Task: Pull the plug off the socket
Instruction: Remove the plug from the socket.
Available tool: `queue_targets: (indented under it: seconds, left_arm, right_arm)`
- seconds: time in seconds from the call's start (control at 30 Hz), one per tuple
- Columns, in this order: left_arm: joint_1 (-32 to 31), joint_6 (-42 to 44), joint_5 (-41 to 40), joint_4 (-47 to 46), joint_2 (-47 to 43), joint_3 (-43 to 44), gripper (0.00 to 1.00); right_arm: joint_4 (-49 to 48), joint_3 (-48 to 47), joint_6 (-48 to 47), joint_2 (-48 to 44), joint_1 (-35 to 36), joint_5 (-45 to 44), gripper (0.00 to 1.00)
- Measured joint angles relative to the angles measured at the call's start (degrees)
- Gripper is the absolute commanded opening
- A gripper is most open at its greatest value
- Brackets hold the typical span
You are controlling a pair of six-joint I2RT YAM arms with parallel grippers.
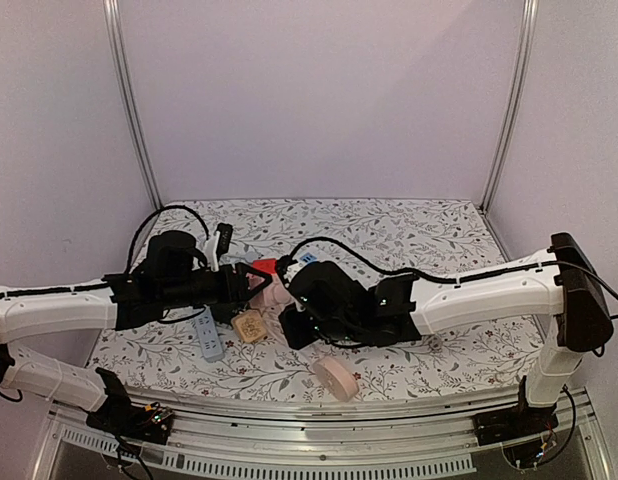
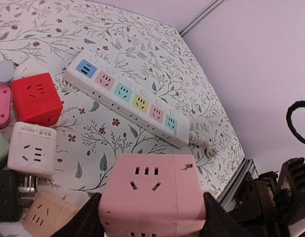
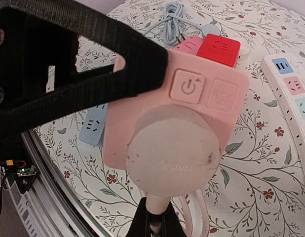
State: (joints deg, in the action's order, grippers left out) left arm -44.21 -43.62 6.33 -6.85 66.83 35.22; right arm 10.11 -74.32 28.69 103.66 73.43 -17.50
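Observation:
A pink cube socket (image 2: 152, 197) hangs above the table, and my left gripper (image 2: 152, 219) is shut on it, one black finger on each side. In the right wrist view the same socket (image 3: 192, 89) shows its power button, with a round pale pink plug (image 3: 174, 150) seated in its face. My right gripper (image 3: 155, 222) is shut on the plug's neck, just where the cable leaves it. From above, the left gripper (image 1: 254, 280) and right gripper (image 1: 289, 318) meet at the socket (image 1: 276, 293) at mid-table.
A white power strip (image 2: 128, 94) with coloured outlets lies beyond the socket. A red cube (image 2: 36, 98), a white cube (image 2: 31, 148) and a tan cube (image 2: 44, 215) sit to the left. A blue strip (image 1: 207, 335) and a pink disc (image 1: 336, 378) lie near the front rail.

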Motion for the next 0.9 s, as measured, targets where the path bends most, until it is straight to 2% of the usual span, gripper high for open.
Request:
queue_targets:
  seconds: [0.2, 0.43, 0.9]
  left_arm:
    - [-1.0, 4.2, -1.2, 1.8, -1.6, 0.7, 0.16]
    - [-1.3, 5.0, -1.3, 2.3, -3.5, 1.0, 0.14]
    - [-0.3, -2.8, -0.6, 6.9, -3.6, 1.9, 0.14]
  right_arm:
    - [1.2, 0.0, 0.0, -1.1, 0.2, 0.4, 0.0]
    - [1.3, 0.0, 0.0, -2.3, 0.3, 0.8, 0.0]
    - [-0.4, -0.4, 1.2, -0.5, 0.4, 0.4, 0.0]
